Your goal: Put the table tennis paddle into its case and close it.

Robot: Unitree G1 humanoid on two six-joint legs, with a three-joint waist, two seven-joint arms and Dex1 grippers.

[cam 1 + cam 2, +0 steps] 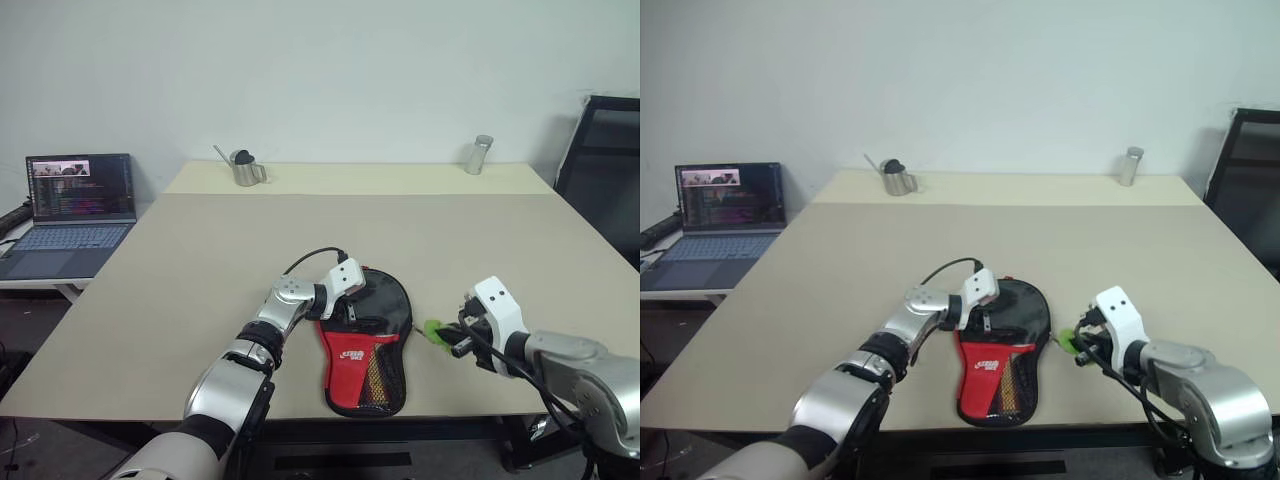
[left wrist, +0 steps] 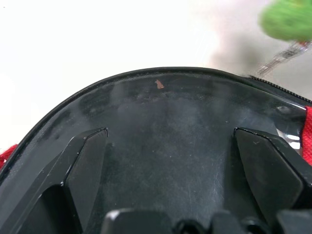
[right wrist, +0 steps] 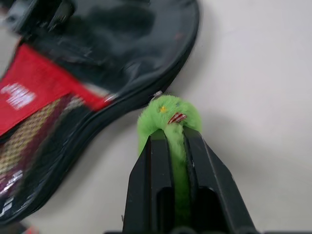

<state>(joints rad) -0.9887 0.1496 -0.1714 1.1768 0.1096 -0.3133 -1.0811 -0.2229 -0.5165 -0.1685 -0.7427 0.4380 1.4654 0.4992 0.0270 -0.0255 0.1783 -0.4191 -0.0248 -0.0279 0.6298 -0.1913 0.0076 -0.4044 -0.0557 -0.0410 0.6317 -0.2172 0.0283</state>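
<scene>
The case (image 1: pixel 388 305), a black and red paddle-shaped pouch with a white logo and a mesh pocket, lies flat near the table's front edge. My left gripper (image 1: pixel 334 308) is open, its two fingers (image 2: pixel 83 168) spread on the case's round black part (image 2: pixel 165 122). Just right of the case, my right gripper (image 1: pixel 452 340) is shut on the green tag (image 3: pixel 165 113) of the zipper cord. The tag (image 1: pixel 433 330) hangs close to the case's rim. The table tennis paddle is hidden.
A small metal watering can (image 1: pixel 243 168) and a clear glass (image 1: pixel 479 154) stand at the table's far edge. An open laptop (image 1: pixel 75 200) sits on a low stand to the left. On the right stands a black chair (image 1: pixel 605 170).
</scene>
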